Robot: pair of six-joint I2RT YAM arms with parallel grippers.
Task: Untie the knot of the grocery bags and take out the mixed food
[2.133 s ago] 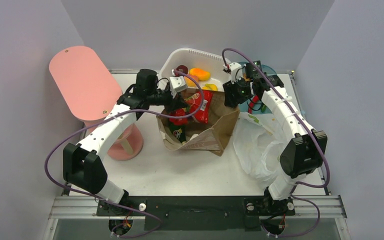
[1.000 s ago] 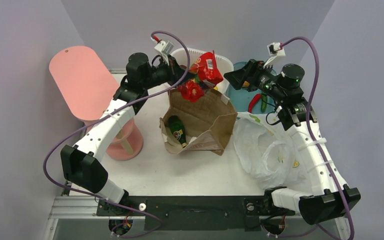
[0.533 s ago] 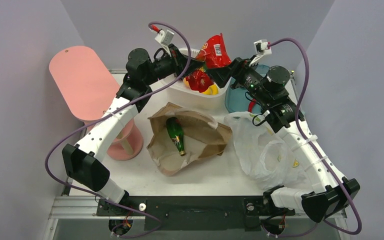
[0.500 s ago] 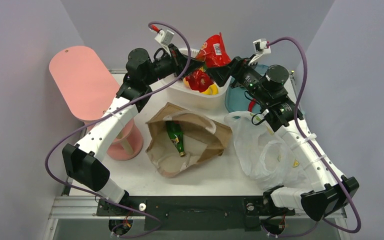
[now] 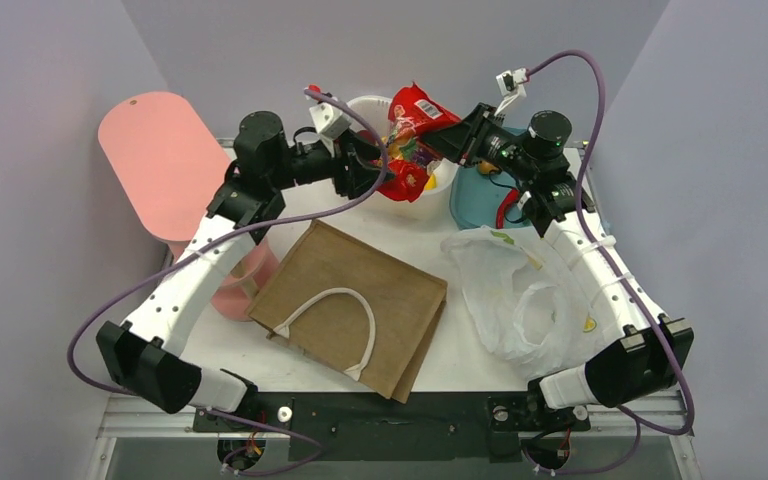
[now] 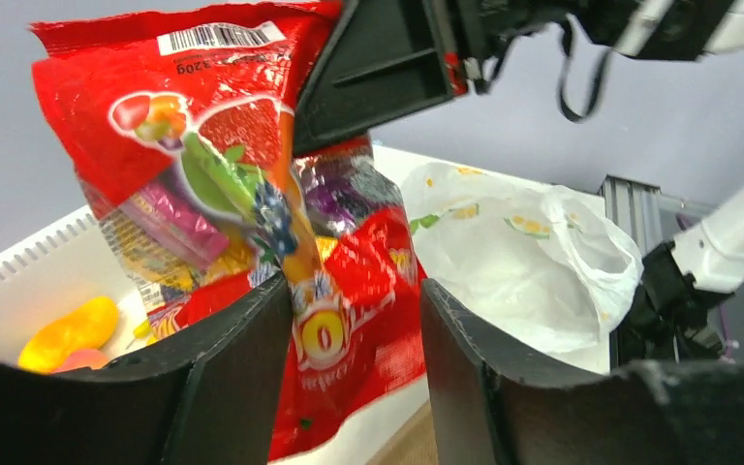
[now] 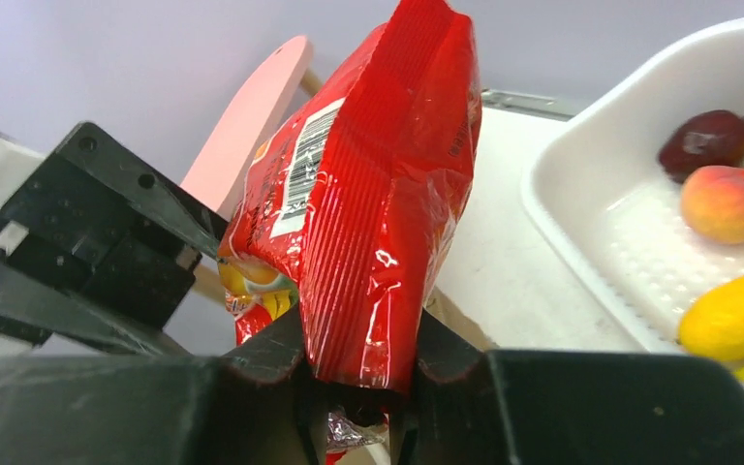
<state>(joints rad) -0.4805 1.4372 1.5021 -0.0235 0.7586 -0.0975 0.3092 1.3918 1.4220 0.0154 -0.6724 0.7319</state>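
Your right tool [image 7: 358,339] is clamped on the top edge of the red snack packets [image 5: 412,115]. Your left tool [image 6: 354,291] is opening around their lower end, and the bunch hangs between both arms above the white tub [image 7: 630,252], presumably so it can be dropped in. The brown paper bag [image 5: 360,300] lies flat on the bench [image 5: 457,335], the grocery bag [image 5: 520,300] slumps just right of it with its mouth gaping, apparently untied, and a peach-coloured fruit [image 7: 731,203] sits in the tub.
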